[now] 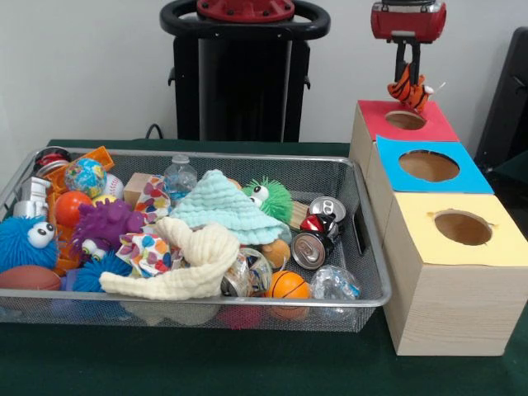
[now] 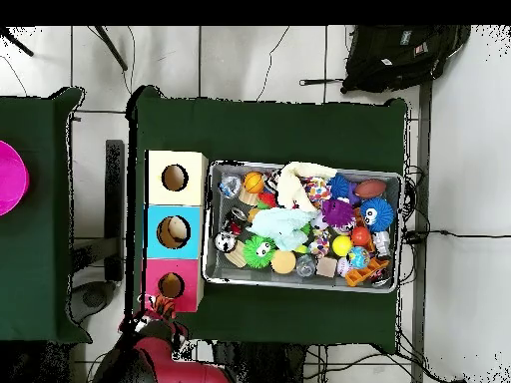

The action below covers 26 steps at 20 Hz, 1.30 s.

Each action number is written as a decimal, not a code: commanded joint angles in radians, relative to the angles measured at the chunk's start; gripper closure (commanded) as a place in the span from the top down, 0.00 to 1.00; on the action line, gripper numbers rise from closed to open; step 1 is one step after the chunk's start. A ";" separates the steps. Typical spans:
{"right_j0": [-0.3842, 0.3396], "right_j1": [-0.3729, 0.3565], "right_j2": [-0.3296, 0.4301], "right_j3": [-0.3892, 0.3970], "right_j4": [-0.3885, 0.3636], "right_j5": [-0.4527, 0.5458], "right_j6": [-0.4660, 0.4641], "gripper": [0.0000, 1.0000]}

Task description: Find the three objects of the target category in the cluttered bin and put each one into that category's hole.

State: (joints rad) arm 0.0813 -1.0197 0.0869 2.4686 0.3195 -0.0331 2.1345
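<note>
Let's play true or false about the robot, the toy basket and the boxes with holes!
1. The claw holds a striped tiger toy. True.
2. The tiger hangs over the yellow hole. False: it hangs over the red hole.
3. Several drink cans lie in the basket. True.
4. The boxes stand inside the basket. False: they stand beside it.
5. A green googly-eyed ball is in the basket. True.

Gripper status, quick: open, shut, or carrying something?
Gripper: jaws shut on the striped plush tiger, hanging just above the red-topped hole.
</note>
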 commanded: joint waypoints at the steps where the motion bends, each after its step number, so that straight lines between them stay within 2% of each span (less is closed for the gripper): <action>1: 0.226 0.023 -0.274 -0.117 0.165 0.173 0.260 0.00; 2: 0.272 0.032 -0.317 -0.132 0.180 0.194 0.271 0.00; 3: 0.374 0.065 -0.408 -0.178 0.212 0.246 0.304 0.00; 4: 0.427 0.085 -0.457 -0.209 0.222 0.280 0.327 0.00; 5: 0.498 0.110 -0.512 -0.247 0.234 0.336 0.381 0.00; 6: 0.525 0.117 -0.534 -0.266 0.234 0.372 0.418 0.00; 7: 0.615 0.166 -0.621 -0.323 0.243 0.438 0.469 0.00; 9: 0.693 0.229 -0.696 -0.379 0.252 0.501 0.537 0.00; 14: 0.723 0.292 -0.702 -0.400 0.278 0.474 0.601 0.00; 17: 0.745 0.317 -0.737 -0.433 0.267 0.512 0.646 0.00; 21: 0.747 0.318 -0.732 -0.446 0.258 0.529 0.688 0.00; 26: 0.765 0.361 -0.755 -0.509 0.241 0.575 0.758 0.00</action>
State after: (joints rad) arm 0.8490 -0.7282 -0.6246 2.1133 0.5186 0.4191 2.5943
